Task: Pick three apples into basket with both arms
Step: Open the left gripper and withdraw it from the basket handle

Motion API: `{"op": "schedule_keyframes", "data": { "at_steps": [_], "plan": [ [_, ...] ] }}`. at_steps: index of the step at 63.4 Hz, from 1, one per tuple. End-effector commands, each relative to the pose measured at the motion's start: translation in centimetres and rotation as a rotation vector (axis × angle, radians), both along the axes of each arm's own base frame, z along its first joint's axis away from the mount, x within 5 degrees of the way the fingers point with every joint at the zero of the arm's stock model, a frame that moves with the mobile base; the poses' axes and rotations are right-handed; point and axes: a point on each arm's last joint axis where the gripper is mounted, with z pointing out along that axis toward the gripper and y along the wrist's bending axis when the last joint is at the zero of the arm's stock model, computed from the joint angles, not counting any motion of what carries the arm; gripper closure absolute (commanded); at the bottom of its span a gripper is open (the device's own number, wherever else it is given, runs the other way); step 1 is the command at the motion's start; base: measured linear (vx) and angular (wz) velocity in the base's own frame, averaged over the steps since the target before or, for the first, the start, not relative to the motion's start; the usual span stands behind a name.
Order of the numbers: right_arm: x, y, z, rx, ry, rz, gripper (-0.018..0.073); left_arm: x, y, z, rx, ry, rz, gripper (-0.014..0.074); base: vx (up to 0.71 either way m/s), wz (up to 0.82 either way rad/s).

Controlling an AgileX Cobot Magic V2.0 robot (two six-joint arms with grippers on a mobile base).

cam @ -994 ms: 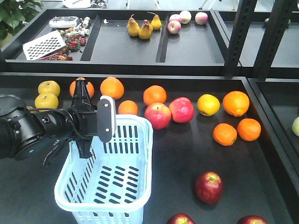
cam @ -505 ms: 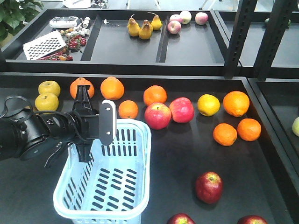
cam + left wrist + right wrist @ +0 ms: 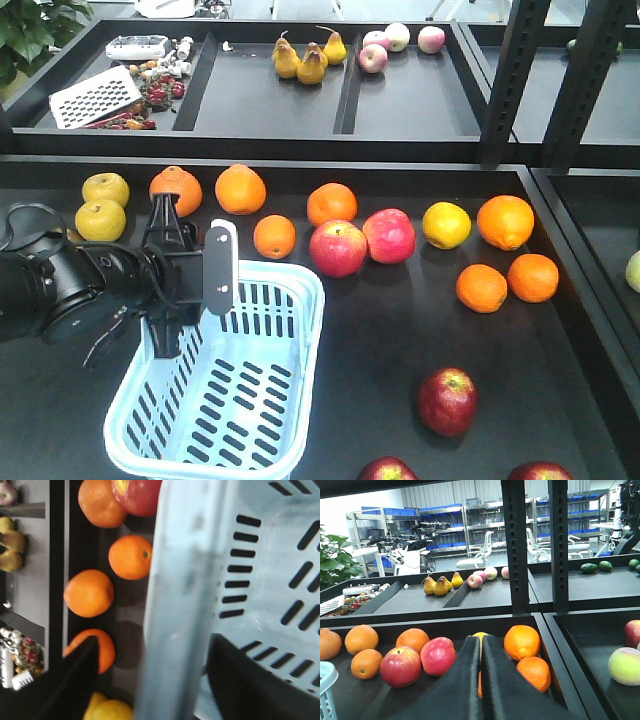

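So your left gripper (image 3: pixel 165 275) is over at the left of the black tray (image 3: pixel 400 330), sitting on the far-left corner of the basket (image 3: pixel 314 340). In the left wrist view the basket's pale blue far rim runs up between the two black fingers (image 3: pixel 70 685). One finger is outside the rim on the orange side and the other is inside over the slotted wall, spread apart, so it looks to be letting go of the basket there. The basket lies with its long side running near to far, and its far rim is just near of the small orange (image 3: pixel 273 236). The three dark maroon apples are all out on the tray, near-right and well apart from the basket. The full-view apple (image 3: pixel 447 401) sits a bit farther in. The second apple (image 3: pixel 387 469) and the third apple (image 3: pixel 540 471) are cut off by the near edge of the front view. Don't mix them up with the two brighter red apples (image 3: pixel 362 242), which touch each other in the far row between oranges. In the right wrist view your right gripper (image 3: pixel 481 642) is clenched, with its fingers pressed flat together. It points at that far fruit row, with the brighter apples off to the left of the fingers and a corner of the basket at the left edge.
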Motion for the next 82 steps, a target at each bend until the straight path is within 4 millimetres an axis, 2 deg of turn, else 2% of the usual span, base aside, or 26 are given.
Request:
{"op": "schedule_keyframes", "data": {
  "at_steps": [1,8,25,34,43,52,63,72,82],
  "plan": [
    [-0.1,0.1,0.3,-0.004,-0.075,0.007,0.0568,0.1,-0.1,2.1,-0.053,-0.052,0.017,-0.0013,0.0,0.0],
    [-0.1,0.1,0.3,-0.004,-0.075,0.007,0.0568,-0.3,0.0,3.1,-0.103,-0.057,0.048,-0.0062,0.0,0.0],
    [-0.1,0.1,0.3,-0.004,-0.075,0.007,0.0568,-2.4,1.2,6.7,-0.175,-0.062,0.131,-0.0049,0.0,0.0],
    [-0.1,0.1,0.3,-0.004,-0.075,0.007,0.0568,-4.7,2.4,8.8,-0.227,0.01,0.221,-0.0041,0.0,0.0],
    [-0.1,0.1,0.3,-0.004,-0.075,0.007,0.0568,-7.3,3.1,11.0,-0.354,0.081,0.286,-0.0011,0.0,0.0],
    [-0.1,0.1,0.3,-0.004,-0.075,0.007,0.0568,-10.0,4.0,13.9,-0.524,0.058,0.327,0.0027,0.0,0.0],
    [-0.1,0.1,0.3,-0.004,-0.075,0.007,0.0568,-12.8,5.7,17.0,-0.792,0.014,0.482,0.0036,0.0,0.0],
    [-0.1,0.1,0.3,-0.004,-0.075,0.007,0.0568,-15.2,7.4,18.5,-0.994,0.016,0.63,0.0036,0.0,0.0],
    [-0.1,0.1,0.3,-0.004,-0.075,0.007,0.0568,-17.8,9.5,19.7,-1.065,-0.042,0.724,0.0036,0.0,0.0]
  ]
}}
